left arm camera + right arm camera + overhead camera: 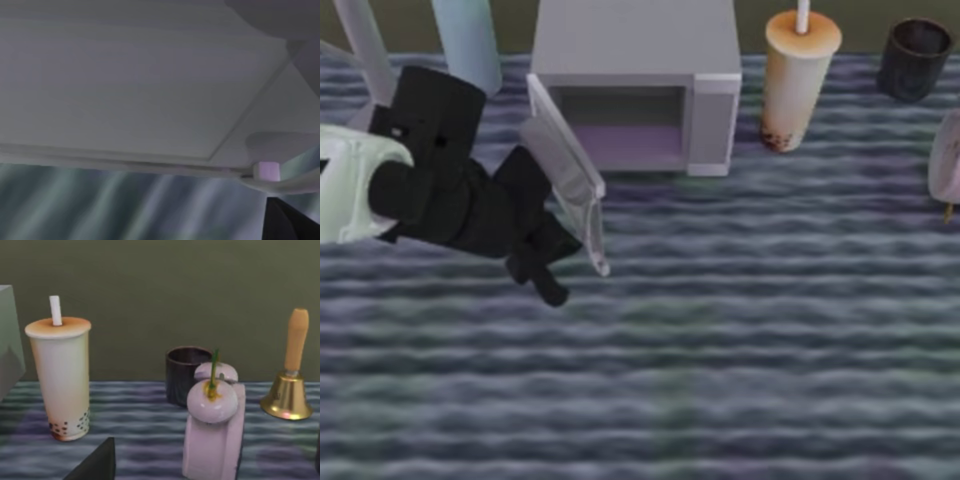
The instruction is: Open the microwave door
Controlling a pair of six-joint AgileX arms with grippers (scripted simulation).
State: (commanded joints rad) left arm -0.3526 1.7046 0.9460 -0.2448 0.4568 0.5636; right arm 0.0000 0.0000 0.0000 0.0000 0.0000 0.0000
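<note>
The light-grey microwave (635,50) stands at the back middle of the table. The microwave door (560,165) is swung out toward the front left, so the purple-tinted cavity (620,140) shows. A pale handle bar (602,258) runs along the door's free edge. My left gripper (558,270) sits against the door's outer face, right at that handle end. In the left wrist view the door (125,85) fills the upper part, with the handle (285,142) close by. My right gripper (100,467) shows only as a dark wedge in its own wrist view and is outside the top view.
A tall orange-beige cup with a straw (800,80) stands right of the microwave, and a dark cup (915,58) stands at the back right. A pale purple object (948,160) is at the right edge, a brass bell (290,390) beyond it. A pale blue cylinder (468,40) is at the back left.
</note>
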